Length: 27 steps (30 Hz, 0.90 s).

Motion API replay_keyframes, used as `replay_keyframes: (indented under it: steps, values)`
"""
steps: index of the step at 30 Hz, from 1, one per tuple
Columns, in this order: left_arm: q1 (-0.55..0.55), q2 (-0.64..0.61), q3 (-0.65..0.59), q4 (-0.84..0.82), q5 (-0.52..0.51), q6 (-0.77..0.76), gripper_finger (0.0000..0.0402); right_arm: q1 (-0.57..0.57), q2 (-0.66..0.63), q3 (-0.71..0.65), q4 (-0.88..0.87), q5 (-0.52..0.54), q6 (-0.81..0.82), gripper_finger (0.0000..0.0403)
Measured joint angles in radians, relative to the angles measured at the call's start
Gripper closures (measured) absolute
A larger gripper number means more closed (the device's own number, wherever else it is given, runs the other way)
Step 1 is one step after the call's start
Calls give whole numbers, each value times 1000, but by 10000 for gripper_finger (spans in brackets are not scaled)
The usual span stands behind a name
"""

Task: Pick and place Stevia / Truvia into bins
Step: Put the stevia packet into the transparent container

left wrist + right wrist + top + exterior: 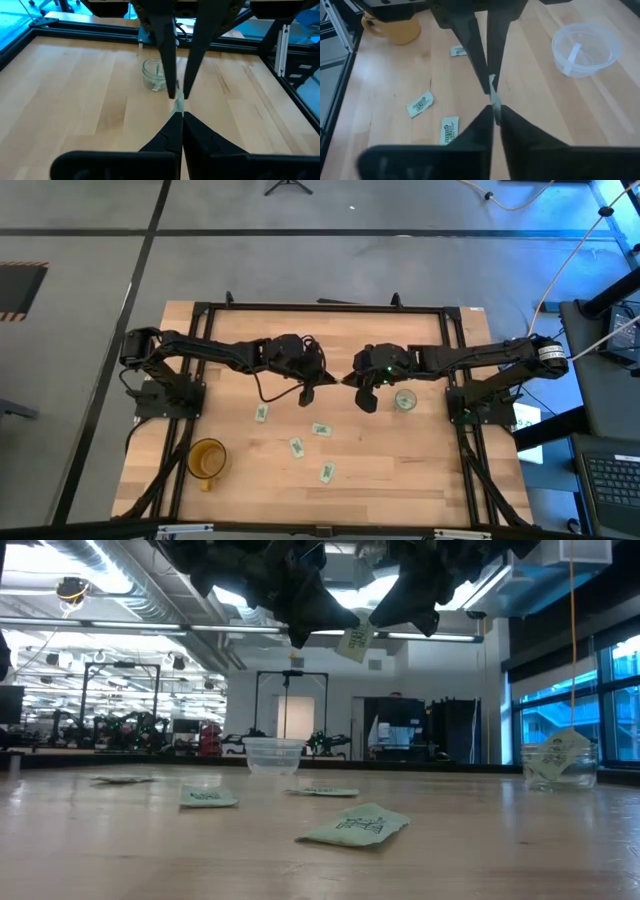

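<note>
both end effectors (343, 381) meet mid-table above four scattered sachets (297, 447), amber mug (207, 459) nearby.

Both grippers, left (333, 383) and right (349, 379), are meeting tip to tip above mid-table, blocking the air there. Under the left one a clear plastic tub is standing on the wood. Loose sachets (297, 447) are dotting the near half, the mug (207, 458) is standing near the left front, and the glass cup (405, 401) is sitting just beside the right arm.
</note>
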Motion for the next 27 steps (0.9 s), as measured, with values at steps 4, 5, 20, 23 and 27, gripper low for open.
replay_keyframes:
  steps: [4,5,20,23,27]
  values:
    - [-1,0,0,0,0,0,400,0,0,0,4,0,4,397]
    - [-1,0,0,0,0,0,400,0,0,0,4,0,10,395]
    - [-12,-6,0,-39,-3,-8,311,0,0,0,-69,3,81,401]
    - [4,-25,2,-99,-2,-10,293,0,-2,0,-125,3,97,401]
    - [24,-62,2,-192,-3,-3,283,0,-30,40,-315,4,165,402]
